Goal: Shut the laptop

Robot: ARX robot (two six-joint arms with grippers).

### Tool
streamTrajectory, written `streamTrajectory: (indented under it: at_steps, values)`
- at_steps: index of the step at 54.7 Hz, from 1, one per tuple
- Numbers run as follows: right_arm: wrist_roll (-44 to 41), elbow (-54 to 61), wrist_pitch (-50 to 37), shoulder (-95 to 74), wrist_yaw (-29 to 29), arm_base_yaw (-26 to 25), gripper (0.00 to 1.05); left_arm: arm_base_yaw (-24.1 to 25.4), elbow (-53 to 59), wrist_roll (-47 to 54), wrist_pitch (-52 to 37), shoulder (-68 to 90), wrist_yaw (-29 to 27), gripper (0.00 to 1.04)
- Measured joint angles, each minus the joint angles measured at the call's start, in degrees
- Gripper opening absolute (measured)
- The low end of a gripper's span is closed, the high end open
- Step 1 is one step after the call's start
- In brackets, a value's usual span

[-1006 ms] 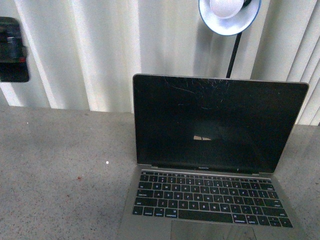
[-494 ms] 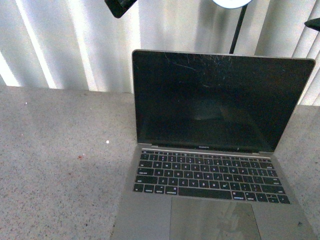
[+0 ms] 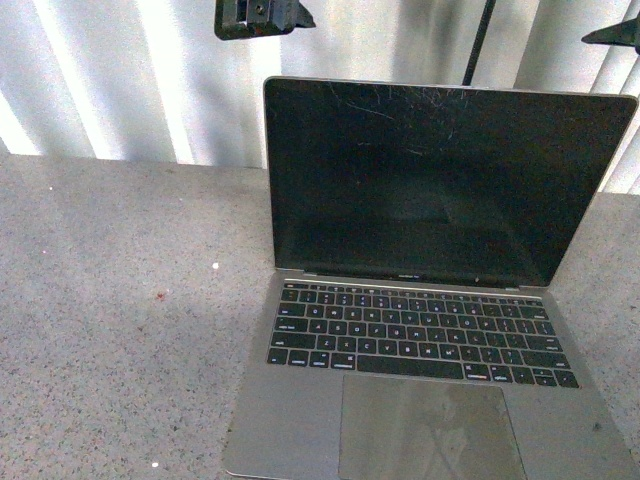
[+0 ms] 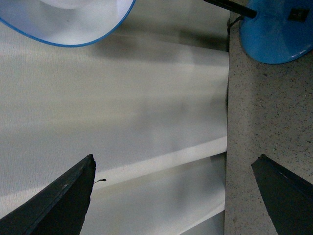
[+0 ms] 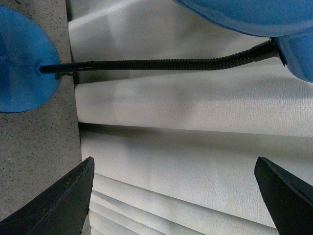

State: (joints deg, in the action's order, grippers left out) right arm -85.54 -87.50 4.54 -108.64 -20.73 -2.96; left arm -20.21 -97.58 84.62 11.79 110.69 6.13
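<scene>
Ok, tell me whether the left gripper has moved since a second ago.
Yes. The left gripper has swung right: from well left of the laptop to above its screen's top-left corner.

Speckled grey tabletop (image 3: 110, 330) meets a white ribbed wall (image 3: 120, 80) beside a blue lamp (image 5: 22, 58).

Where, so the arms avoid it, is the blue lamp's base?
In both wrist views the blue lamp base stands on the speckled table against the white curtain; in the front view only its black neck shows, above the laptop screen.
</scene>
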Motion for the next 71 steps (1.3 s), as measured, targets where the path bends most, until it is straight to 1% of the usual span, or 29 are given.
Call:
streamTrajectory:
  at_steps: [7, 13, 18, 20, 21, 25, 27, 29, 30, 31, 33, 36, 37, 39, 41, 42, 43, 44, 46, 48, 52, 62, 71]
  values:
    - [-0.7, -1.4, 3.5, -0.1, -0.9, 0.5, 0.97, -0.6, -4.1, -0.4, 5.3, 1.9, -1.2, 0.98]
    - [-2.0, -1.6, 5.9, -0.2, -1.7, 0.8, 0.97, -0.8, -5.3, -0.2, 8.2, 2.8, -1.2, 0.98]
    - [-3.8, -1.9, 7.6, -0.8, -1.9, 0.9, 0.8, -0.8, -6.0, 0.1, 9.3, 3.4, -1.2, 0.97]
    - [-4.6, -2.1, 8.3, -1.0, -1.8, 0.9, 0.73, -0.9, -6.5, 0.5, 9.6, 3.7, -1.1, 0.9]
    - [-5.4, -2.3, 8.9, -1.2, -1.7, 0.9, 0.67, -0.9, -6.8, 0.5, 9.6, 4.0, -1.1, 0.84]
    - [-6.4, -3.0, 10.1, -1.7, -1.7, 0.9, 0.57, -1.0, -7.6, 0.5, 10.4, 4.3, -1.1, 0.74]
    - [-7.0, -3.5, 11.0, -2.0, -1.7, 1.0, 0.5, -1.0, -8.0, 0.6, 10.6, 4.6, -1.2, 0.68]
    - [-7.3, -4.0, 12.0, -2.3, -1.7, 1.1, 0.43, -1.2, -8.9, 0.8, 11.3, 5.2, -1.3, 0.59]
    - [-7.4, -4.2, 12.4, -2.4, -1.7, 1.2, 0.39, -1.2, -9.1, 0.8, 11.6, 5.3, -1.3, 0.58]
    - [-7.6, -4.4, 12.6, -2.4, -1.7, 1.2, 0.37, -1.2, -9.6, 1.0, 12.2, 5.7, -1.2, 0.54]
    - [-7.7, -5.1, 13.8, -2.7, -1.7, 1.3, 0.3, -1.4, -10.2, 1.3, 12.5, 6.2, -1.3, 0.48]
    - [-8.0, -6.5, 15.8, -3.3, -1.8, 1.6, 0.18, -1.6, -12.3, 2.2, 13.8, 7.7, -1.1, 0.34]
    - [-8.0, -6.7, 16.3, -3.4, -1.8, 1.6, 0.16, -1.6, -12.6, 2.3, 14.0, 7.9, -1.0, 0.33]
    - [-8.0, -7.5, 17.7, -3.7, -1.7, 1.6, 0.09, -1.7, -13.4, 2.5, 14.5, 8.5, -1.0, 0.27]
    - [-8.1, -8.3, 19.4, -4.1, -1.7, 1.7, 0.03, -1.8, -14.6, 2.9, 15.6, 9.4, -0.6, 0.2]
    - [-8.2, -8.5, 19.9, -4.3, -1.7, 1.7, 0.02, -1.8, -14.8, 3.0, 15.7, 9.5, -0.5, 0.19]
    - [-8.2, -9.0, 21.0, -4.4, -1.7, 1.8, 0.03, -1.8, -15.6, 3.4, 16.3, 10.0, -0.4, 0.15]
    - [-8.2, -9.6, 22.0, -4.7, -1.7, 1.8, 0.03, -1.9, -15.7, 3.6, 16.4, 10.2, -0.4, 0.13]
    - [-8.2, -10.4, 23.6, -5.2, -1.6, 1.9, 0.03, -1.9, -17.3, 4.0, 17.7, 11.0, 0.0, 0.06]
    - [-8.2, -11.1, 25.0, -5.6, -1.6, 1.9, 0.03, -2.0, -18.1, 4.2, 18.6, 11.5, 0.2, 0.03]
    - [-8.2, -12.7, 27.8, -6.7, -1.3, 1.9, 0.03, -2.1, -20.0, 5.1, 20.6, 12.7, 0.5, 0.04]
    - [-7.7, -14.8, 31.6, -8.9, -1.0, 1.8, 0.03, -2.1, -24.7, 6.4, 25.8, 15.8, 1.1, 0.04]
    - [-7.7, -15.6, 33.4, -10.1, -1.1, 1.7, 0.03, -2.1, -29.6, 6.9, 32.0, 18.8, -0.3, 0.04]
